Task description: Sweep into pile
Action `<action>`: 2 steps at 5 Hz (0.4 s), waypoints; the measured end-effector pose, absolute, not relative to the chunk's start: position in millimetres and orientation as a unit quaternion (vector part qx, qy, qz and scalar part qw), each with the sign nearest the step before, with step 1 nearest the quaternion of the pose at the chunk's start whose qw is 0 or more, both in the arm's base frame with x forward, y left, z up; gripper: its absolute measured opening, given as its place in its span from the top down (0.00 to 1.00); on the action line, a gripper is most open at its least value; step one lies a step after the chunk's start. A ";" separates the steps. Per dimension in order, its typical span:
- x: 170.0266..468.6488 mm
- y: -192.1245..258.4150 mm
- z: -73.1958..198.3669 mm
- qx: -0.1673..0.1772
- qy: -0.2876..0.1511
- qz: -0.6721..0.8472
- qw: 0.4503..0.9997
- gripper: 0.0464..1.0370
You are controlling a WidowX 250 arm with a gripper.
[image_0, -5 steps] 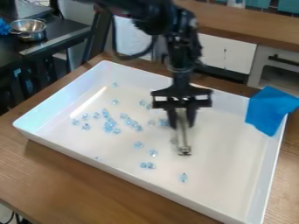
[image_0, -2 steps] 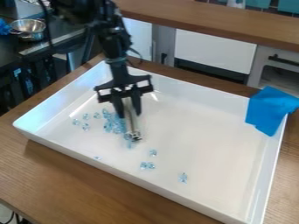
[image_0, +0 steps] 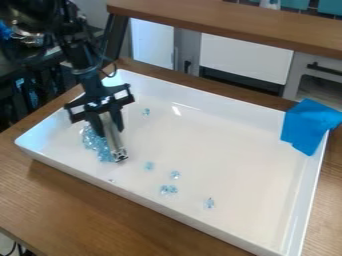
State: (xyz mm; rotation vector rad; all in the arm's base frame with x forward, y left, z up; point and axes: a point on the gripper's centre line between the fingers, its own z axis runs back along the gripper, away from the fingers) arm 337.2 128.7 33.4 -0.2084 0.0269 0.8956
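The black gripper (image_0: 108, 127) hangs over the left part of the white tray (image_0: 234, 127), shut on a light metallic tool (image_0: 113, 138) whose lower end touches the tray floor. Pale blue clear pieces (image_0: 97, 145) lie bunched against the tool's left side, close to the tray's left wall. Loose pieces lie apart: one (image_0: 146, 112) near the back, one (image_0: 149, 165) right of the tool's tip, a few (image_0: 169, 189) toward the front, and one (image_0: 209, 203) farther right.
A blue cloth (image_0: 310, 125) drapes over the tray's right back corner. The tray stands on a wooden table (image_0: 100, 210). Behind it are white cabinets (image_0: 246, 57) and a wooden counter (image_0: 234, 25). A metal bowl (image_0: 28, 37) sits at the back left, partly behind the arm.
The gripper and tool have moved left across the tray from its middle. Scattered pieces there have been pushed left into a tighter bunch, while the front ones stayed put.
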 end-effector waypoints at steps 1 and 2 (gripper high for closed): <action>321.5 137.0 33.1 -0.103 0.020 0.446 0.889 0.66; 312.7 144.9 34.3 -0.105 0.022 0.459 0.882 0.66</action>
